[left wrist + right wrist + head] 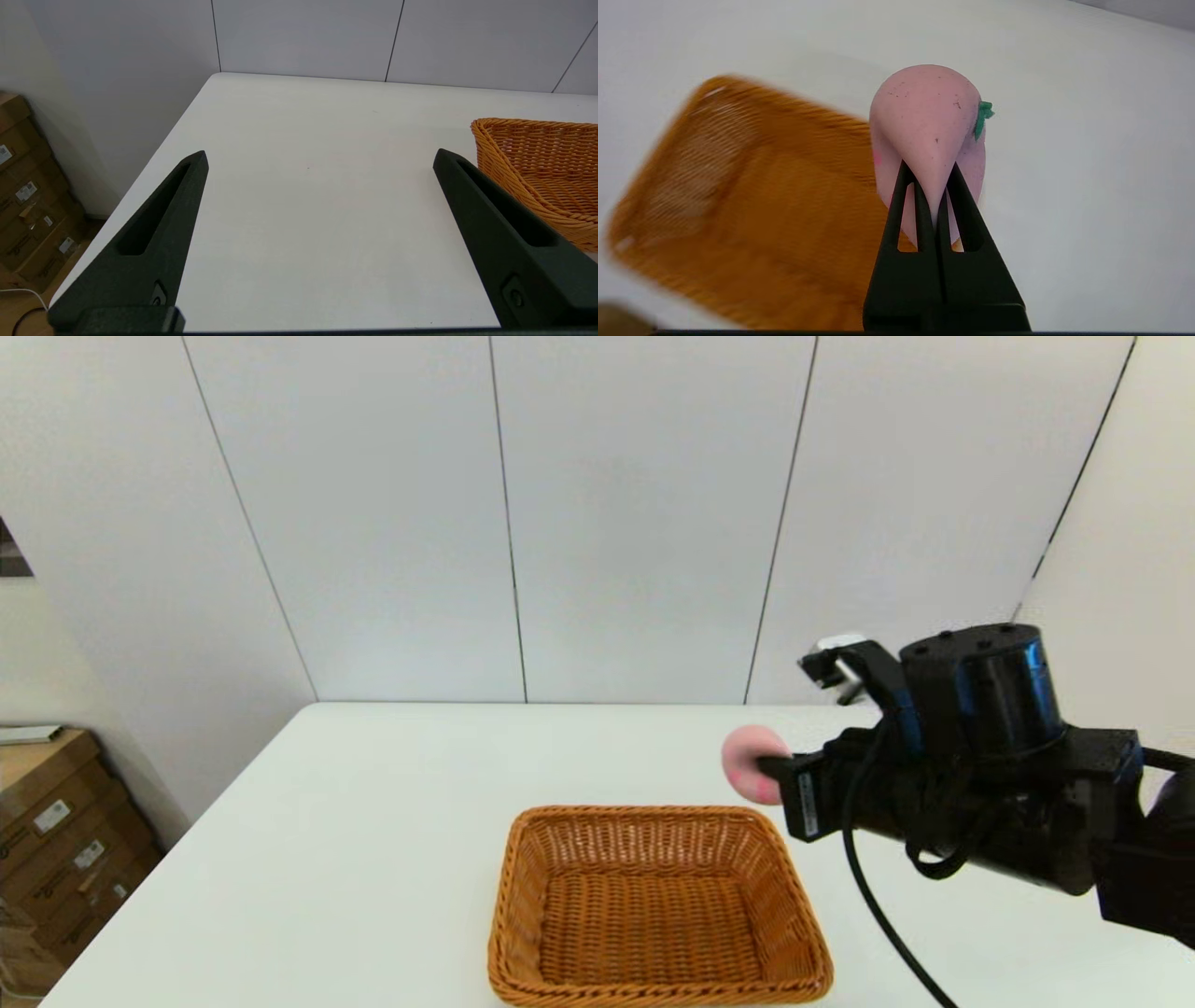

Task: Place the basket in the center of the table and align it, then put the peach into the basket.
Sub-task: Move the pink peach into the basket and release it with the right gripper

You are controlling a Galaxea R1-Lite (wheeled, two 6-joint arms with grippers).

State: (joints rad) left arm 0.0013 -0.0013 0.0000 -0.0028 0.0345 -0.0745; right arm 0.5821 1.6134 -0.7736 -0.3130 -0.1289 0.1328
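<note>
The orange-brown wicker basket (658, 905) sits empty on the white table (392, 803), near its front middle. My right gripper (767, 768) is shut on the pale pink peach (752, 763), holding it in the air just beyond the basket's far right corner. In the right wrist view the peach (927, 126), with a small green stem, is pinched between the fingertips (906, 175) of my right gripper (930, 169), above the edge of the basket (752, 210). My left gripper (320, 156) hangs open over bare table, left of the basket (537, 168).
Stacked cardboard boxes (56, 840) stand on the floor left of the table. A white panelled wall (607, 523) rises directly behind the table's far edge.
</note>
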